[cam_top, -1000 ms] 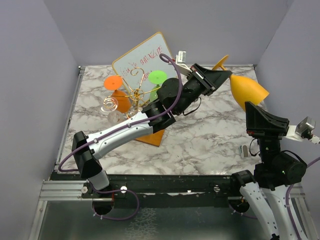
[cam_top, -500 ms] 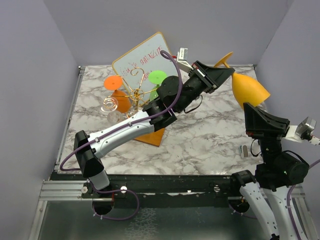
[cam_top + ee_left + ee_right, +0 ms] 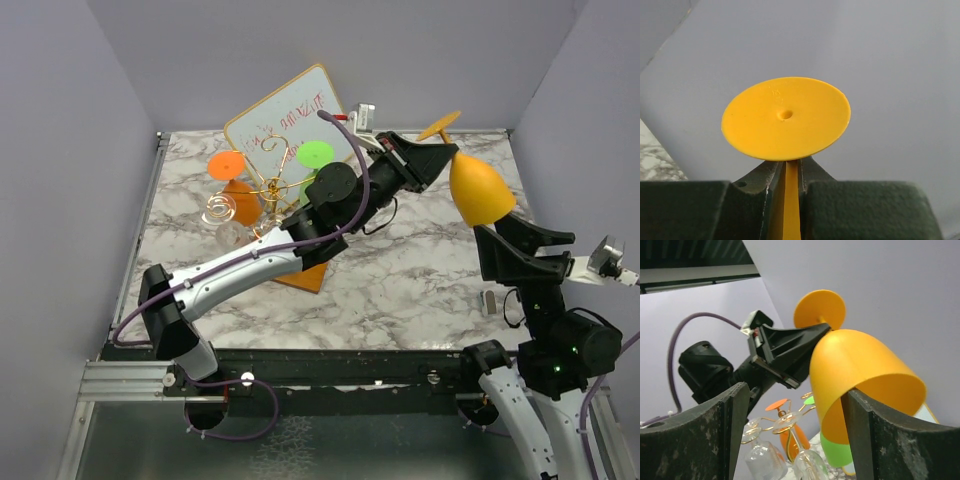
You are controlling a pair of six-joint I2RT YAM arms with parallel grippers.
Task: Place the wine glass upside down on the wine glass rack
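Top view: the left gripper is clamped on the stem of the yellow-orange plastic wine glass, which is up in the air over the table's far right corner. The right gripper sits just under the bowl with its jaws spread. The gold wire wine glass rack stands toward the far left corner.

Left wrist: the fingers pinch the stem, and the round foot faces the camera.

Right wrist: the fingers are wide apart with the bowl's rim between them.

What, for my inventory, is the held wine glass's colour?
The wine glass is orange-yellow; best in right wrist view.

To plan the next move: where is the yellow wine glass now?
Top view, right side: the yellow wine glass is in the air, stem in the left gripper, bowl close to the open right gripper.
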